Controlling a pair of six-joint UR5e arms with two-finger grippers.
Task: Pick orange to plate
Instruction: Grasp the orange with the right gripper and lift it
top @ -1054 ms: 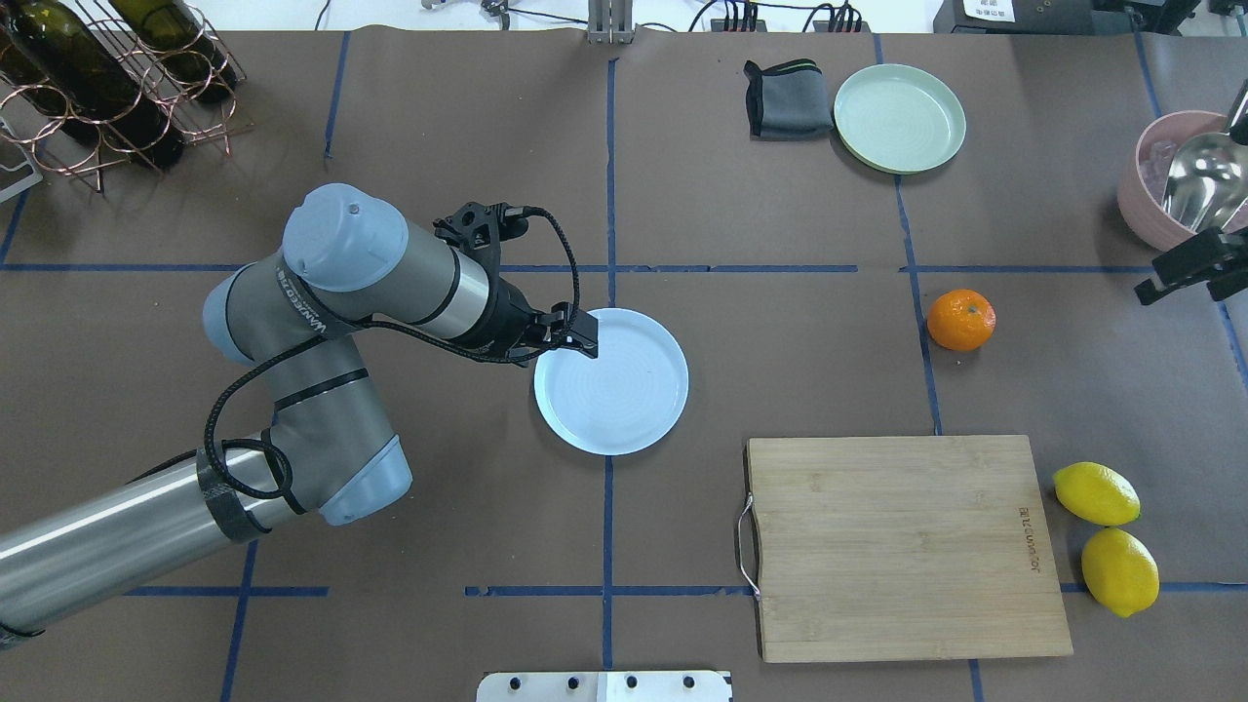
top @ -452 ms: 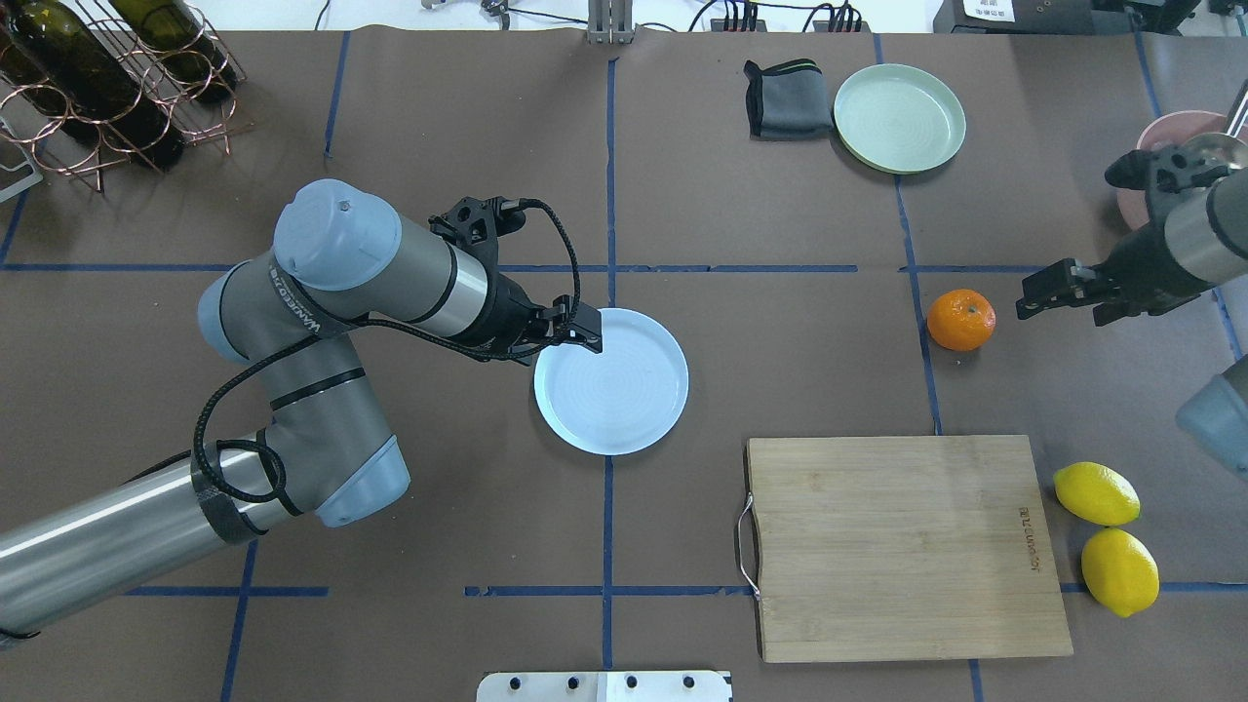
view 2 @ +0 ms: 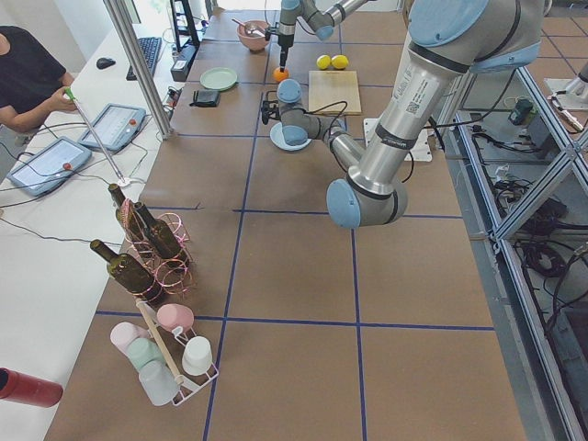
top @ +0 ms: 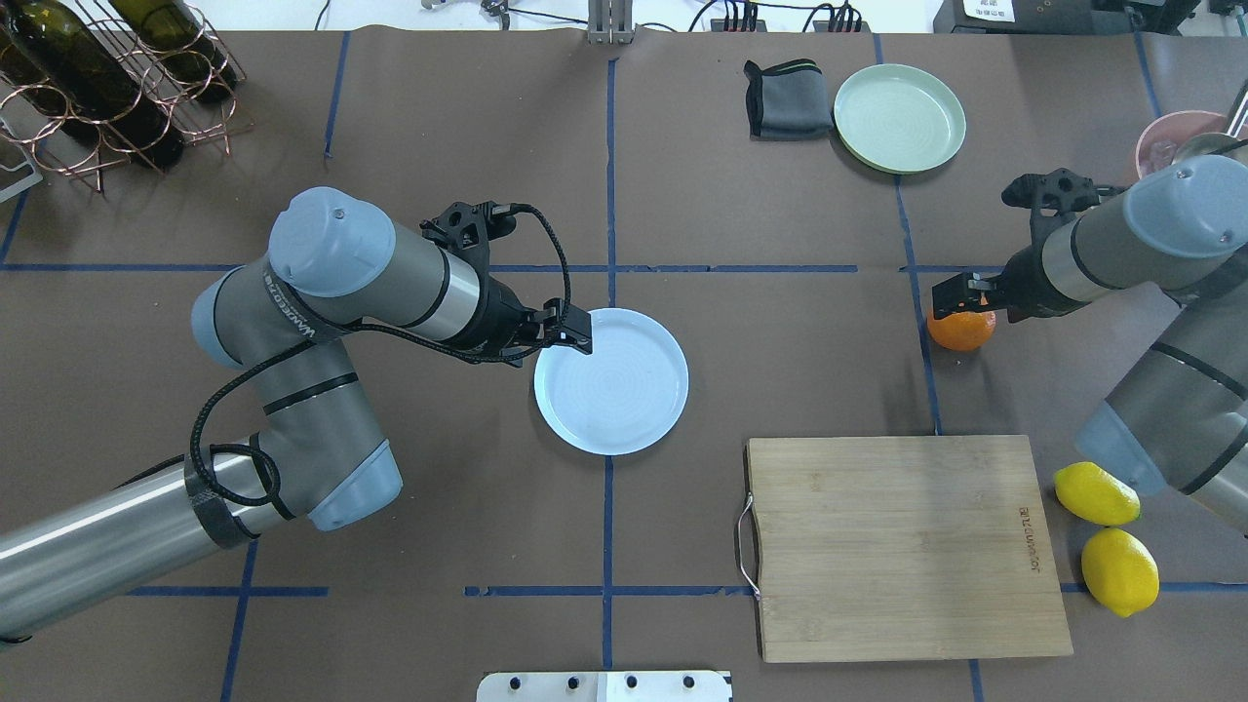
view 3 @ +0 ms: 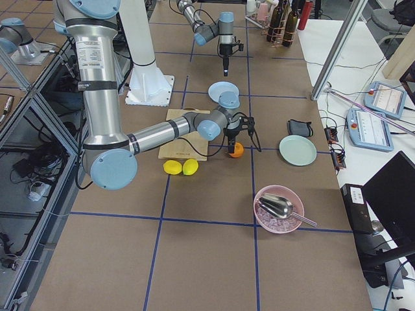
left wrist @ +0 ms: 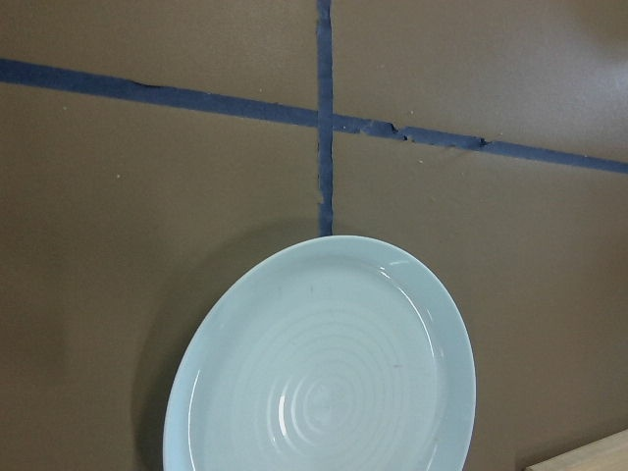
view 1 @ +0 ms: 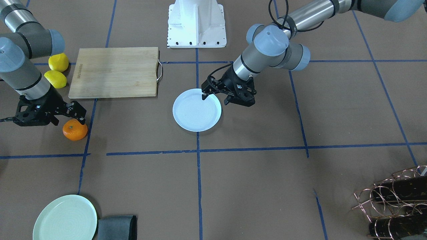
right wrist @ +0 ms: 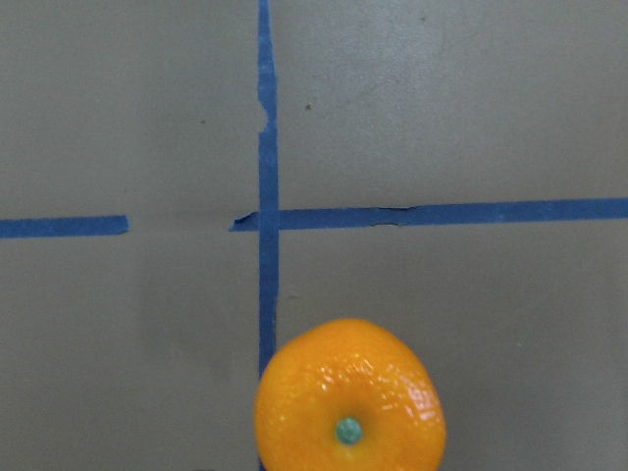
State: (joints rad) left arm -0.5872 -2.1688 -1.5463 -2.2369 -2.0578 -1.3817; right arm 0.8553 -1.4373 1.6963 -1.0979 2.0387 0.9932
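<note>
Over on the robot's right, the orange (top: 961,332) sat on a blue tape line (right wrist: 267,147), well apart from the empty plate (top: 611,381), with the right gripper (top: 963,300) just above it, jaws apart, so grasp, carry and release all seemingly remained. At the plate's rim the left gripper (view 1: 215,99) hung, jaws likewise apart. Brown paper covered the table (top: 780,195), and an operator (view 2: 23,73) sat at a side bench (view 2: 55,207).

Open table (top: 799,341) between orange (top: 960,330) and plate (top: 624,390), left gripper (view 1: 215,98) over plate's rim, cutting board (top: 897,546) alongside
</note>
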